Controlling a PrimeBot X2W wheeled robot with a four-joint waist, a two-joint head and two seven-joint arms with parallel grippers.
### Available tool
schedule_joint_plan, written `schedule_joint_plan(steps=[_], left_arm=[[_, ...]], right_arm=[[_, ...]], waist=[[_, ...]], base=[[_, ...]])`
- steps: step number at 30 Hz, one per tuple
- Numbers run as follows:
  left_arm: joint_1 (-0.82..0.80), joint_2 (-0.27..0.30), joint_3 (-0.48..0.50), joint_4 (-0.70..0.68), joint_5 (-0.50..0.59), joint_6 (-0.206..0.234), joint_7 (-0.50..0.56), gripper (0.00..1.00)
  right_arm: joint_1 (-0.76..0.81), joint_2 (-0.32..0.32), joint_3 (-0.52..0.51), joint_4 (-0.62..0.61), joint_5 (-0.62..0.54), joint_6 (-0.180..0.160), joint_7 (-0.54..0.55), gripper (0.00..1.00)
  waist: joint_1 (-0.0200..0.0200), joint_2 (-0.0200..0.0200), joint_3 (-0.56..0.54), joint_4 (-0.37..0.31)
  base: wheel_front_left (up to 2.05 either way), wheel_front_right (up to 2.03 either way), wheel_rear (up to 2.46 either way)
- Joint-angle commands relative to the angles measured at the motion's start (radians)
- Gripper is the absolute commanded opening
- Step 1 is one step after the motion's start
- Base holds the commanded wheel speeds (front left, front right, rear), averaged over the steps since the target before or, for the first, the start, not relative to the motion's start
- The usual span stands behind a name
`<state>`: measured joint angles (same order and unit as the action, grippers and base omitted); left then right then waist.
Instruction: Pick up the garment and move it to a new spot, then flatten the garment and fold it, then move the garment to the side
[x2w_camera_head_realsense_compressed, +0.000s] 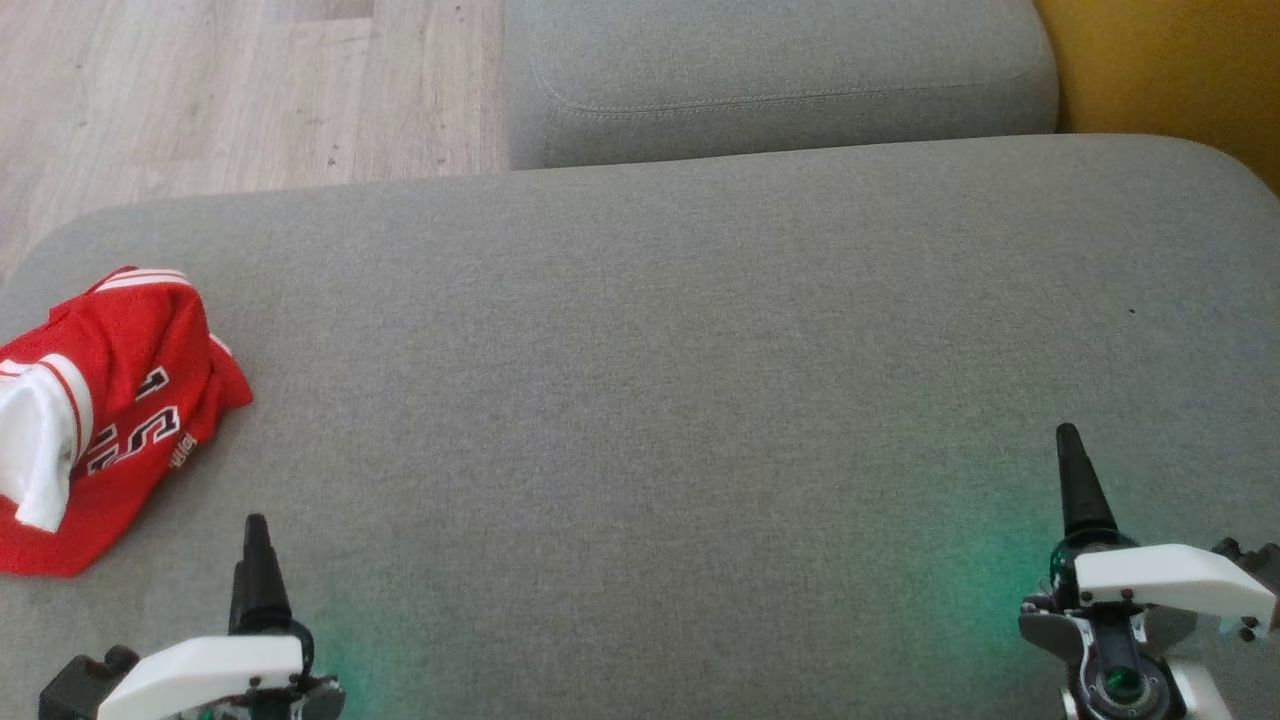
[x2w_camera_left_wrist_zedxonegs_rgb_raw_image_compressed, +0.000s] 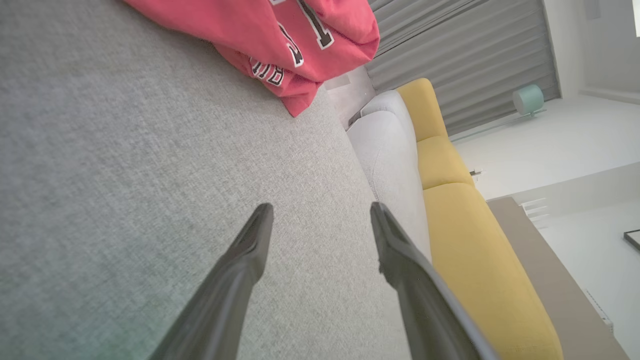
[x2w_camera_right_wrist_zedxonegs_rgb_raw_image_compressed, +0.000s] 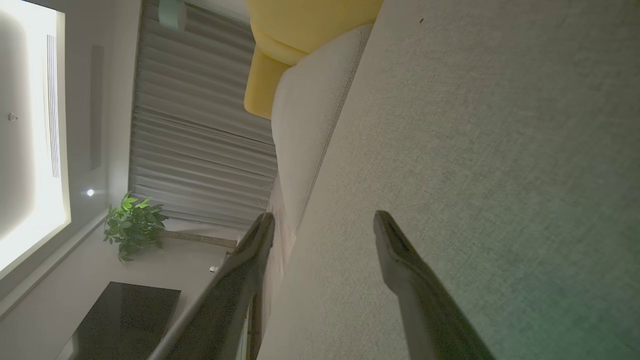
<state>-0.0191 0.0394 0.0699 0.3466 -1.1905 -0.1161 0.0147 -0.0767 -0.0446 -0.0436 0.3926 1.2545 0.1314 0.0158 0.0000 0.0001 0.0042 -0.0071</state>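
Currently seeing crumpled red numbered jersey with white sleeve at left edge of broad grey fabric sofa seat. Holding nothing in left gripper or right gripper, fingers spread apart. Bordered by pale wooden floor and yellow cushion.

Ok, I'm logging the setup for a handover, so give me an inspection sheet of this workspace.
Surface: wide grey cushion, flat.
Job's things: red garment with white trim, bunched near the cushion's left edge.
Clutter: nothing seen.
Grippers: left gripper and right gripper both have jaws open, holding nothing, over the cushion.
Cables: nothing seen.
Surroundings: wooden floor, second grey cushion, yellow sofa, grey curtain, potted plant.
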Motion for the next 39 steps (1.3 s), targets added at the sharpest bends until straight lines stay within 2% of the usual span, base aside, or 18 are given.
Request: schedule_joint_plan(steps=[1,32,39], left_arm=[[-0.047,0.007,0.021,-0.038,0.025,0.003,-0.010,1.00],[-0.044,0.016,-0.011,-0.012,0.450,0.028,-0.103,1.00],[-0.047,0.025,-0.024,-0.008,0.544,0.048,-0.123,1.00]], right_arm=[[-0.058,-0.018,0.010,-0.026,-0.023,0.000,-0.013,1.00],[-0.097,-0.039,0.100,0.043,-0.432,0.000,-0.105,1.00],[-0.110,-0.039,0.124,0.068,-0.527,0.000,-0.126,1.00]], waist=[[0.0000,-0.0001,0.000,0.000],[0.0000,-0.0001,-0.004,-0.006],[0.0000,-0.0001,-0.004,-0.008]], base=[[0.00,0.00,0.00],[0.00,0.00,0.00],[0.00,0.00,0.00]])
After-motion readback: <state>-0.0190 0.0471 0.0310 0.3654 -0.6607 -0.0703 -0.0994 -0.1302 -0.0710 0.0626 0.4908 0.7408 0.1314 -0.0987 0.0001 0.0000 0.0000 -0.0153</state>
